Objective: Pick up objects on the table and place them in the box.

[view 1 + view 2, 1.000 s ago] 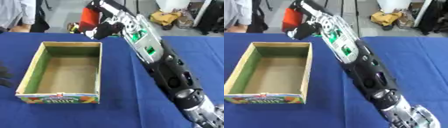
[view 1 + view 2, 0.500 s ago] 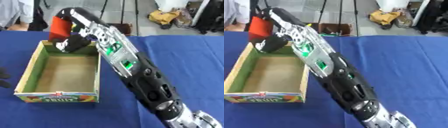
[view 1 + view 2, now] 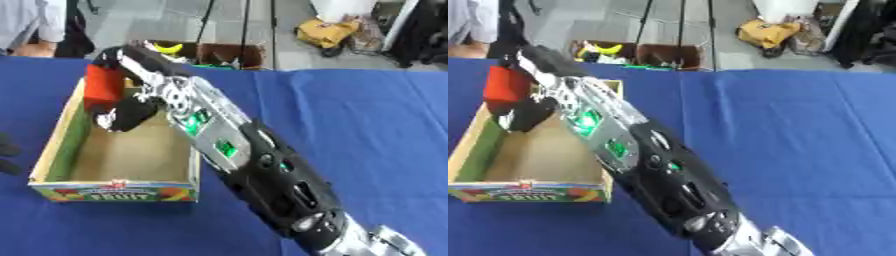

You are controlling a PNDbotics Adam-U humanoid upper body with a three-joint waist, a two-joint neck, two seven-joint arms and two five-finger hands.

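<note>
1. The right hand (image 3: 131,112) reaches from the lower right across the blue table (image 3: 350,125) and hangs over the far left part of the box (image 3: 52,150), its fingers curled round a red object (image 3: 103,86).
2. The red object sits above the box's far left corner, partly over the rim, not yet resting on the cardboard floor.
3. It looks blocky and flat-sided, perhaps a small carton or a firm pouch; the blur makes it hard to tell which.
4. Judging by how it rides high in the fingers without sagging, it is probably light and fairly stiff.
5. Its smooth faces may be slippery, so a hold across the two broad sides near the middle seems safest.
6. The left hand (image 3: 7,157) shows only as a dark shape at the left edge; whether it is spread or curled cannot be told.
</note>
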